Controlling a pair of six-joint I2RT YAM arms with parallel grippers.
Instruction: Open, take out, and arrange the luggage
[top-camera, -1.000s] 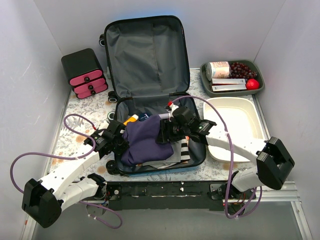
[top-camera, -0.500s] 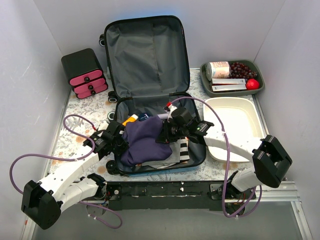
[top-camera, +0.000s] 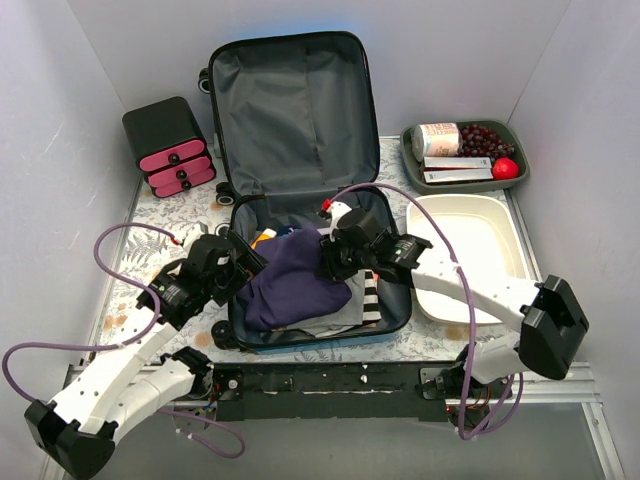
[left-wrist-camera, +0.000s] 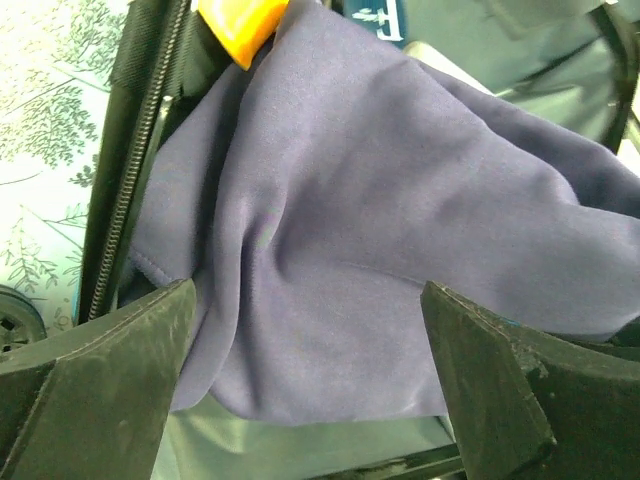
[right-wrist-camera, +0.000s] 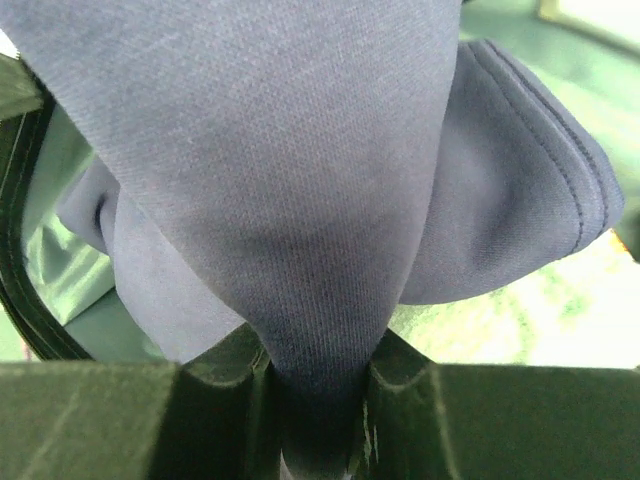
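Observation:
The luggage (top-camera: 290, 110) lies open on the table, its grey-lined lid propped up at the back. A dark navy garment (top-camera: 295, 285) is heaped in the lower half. My right gripper (top-camera: 330, 262) is shut on the garment's right side. In the right wrist view the cloth (right-wrist-camera: 300, 150) is pinched between the fingers of the gripper (right-wrist-camera: 318, 400). My left gripper (top-camera: 243, 268) hangs open at the case's left rim. In the left wrist view its gripper (left-wrist-camera: 308, 300) has the garment (left-wrist-camera: 350, 220) just ahead, not gripped. An orange item (left-wrist-camera: 245, 25) peeks out beyond the cloth.
A black box with pink drawers (top-camera: 168, 148) stands at the back left. A green tray (top-camera: 465, 178) of food items sits at the back right, with a cream tub (top-camera: 465, 250) in front of it. Striped cloth (top-camera: 370, 300) lies in the case under the right arm.
My left gripper has opened, let go of the garment and risen. My right gripper has closed on the garment's right side.

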